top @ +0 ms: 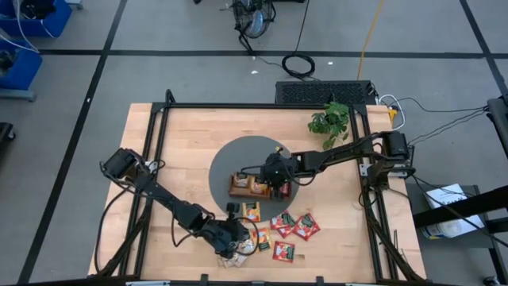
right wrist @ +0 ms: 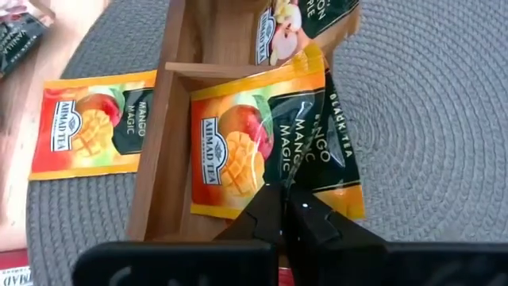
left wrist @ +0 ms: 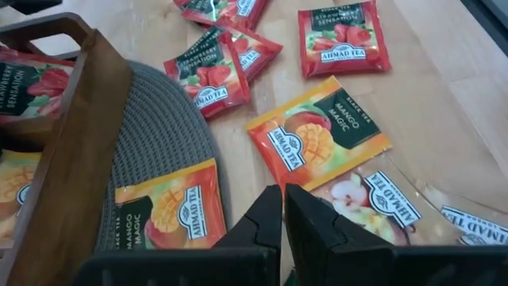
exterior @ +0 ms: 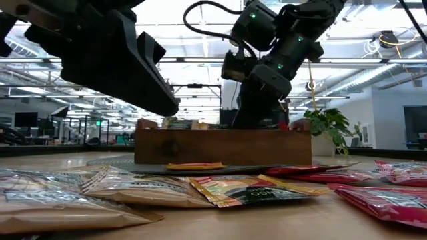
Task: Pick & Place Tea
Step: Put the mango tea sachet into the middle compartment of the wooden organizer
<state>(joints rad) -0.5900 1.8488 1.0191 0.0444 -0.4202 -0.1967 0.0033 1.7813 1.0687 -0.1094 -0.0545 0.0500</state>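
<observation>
1. Tea, loose stock: flat square foil sachets scattered on the bench (top: 182,143) in front of the grey mat (top: 226,159). I count red strawberry sachets (left wrist: 208,73), an orange mango sachet (left wrist: 319,135), several pale apple ones (left wrist: 373,202), and one mango sachet lying on the mat edge (left wrist: 168,208).
2. Tea, filed: the wooden tray (right wrist: 171,103) on the mat already holds mango sachets (right wrist: 238,143), with an apple sachet (right wrist: 298,24) in the next compartment.
3. Handling, my judgement: very light, thin, bendable, with a slick foil skin. They should slide or flip easily, and overlapping ones may lift together.
4. Where to grip, my judgement: pinch a raised edge or corner, since the flat faces give no purchase. The crimped seam is likely the stiffest part.
5. Left gripper (left wrist: 282,208): fingers together, holding nothing, hovering over the loose sachets near the mat.
6. Right gripper (right wrist: 283,208): fingers together over the tray, at the edge of a mango sachet; I cannot tell whether it is pinched.
</observation>
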